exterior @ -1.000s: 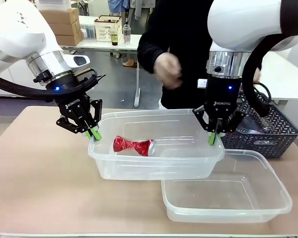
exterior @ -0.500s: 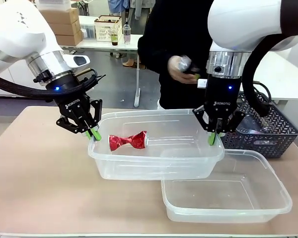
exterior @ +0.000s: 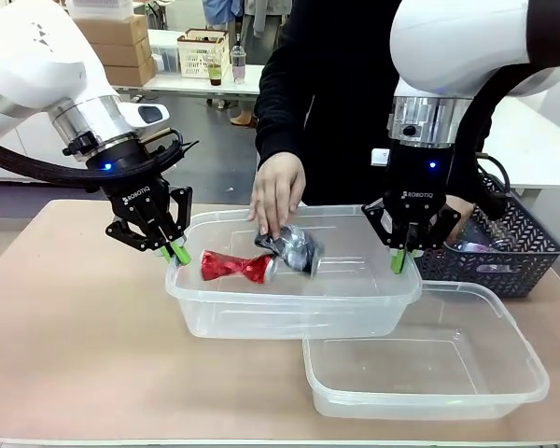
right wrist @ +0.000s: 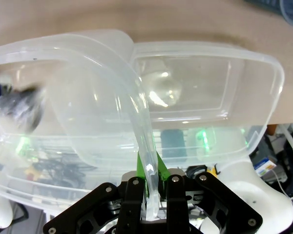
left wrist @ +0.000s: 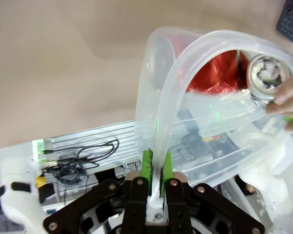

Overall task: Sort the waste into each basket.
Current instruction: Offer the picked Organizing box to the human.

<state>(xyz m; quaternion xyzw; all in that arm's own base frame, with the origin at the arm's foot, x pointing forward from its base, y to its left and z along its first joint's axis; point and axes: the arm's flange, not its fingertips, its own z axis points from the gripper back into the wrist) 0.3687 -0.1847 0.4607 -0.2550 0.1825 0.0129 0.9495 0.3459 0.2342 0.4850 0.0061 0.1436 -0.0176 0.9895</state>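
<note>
Your left gripper (exterior: 176,252) and right gripper (exterior: 399,260) hang downward, each clenched on the smooth rounded rim of the clear tub (exterior: 289,322).

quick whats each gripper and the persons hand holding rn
Left gripper: shut on the rim of the upper clear tub.
Right gripper: shut on that tub's opposite rim.
Person's hand: on a crushed dark can inside it.
</note>
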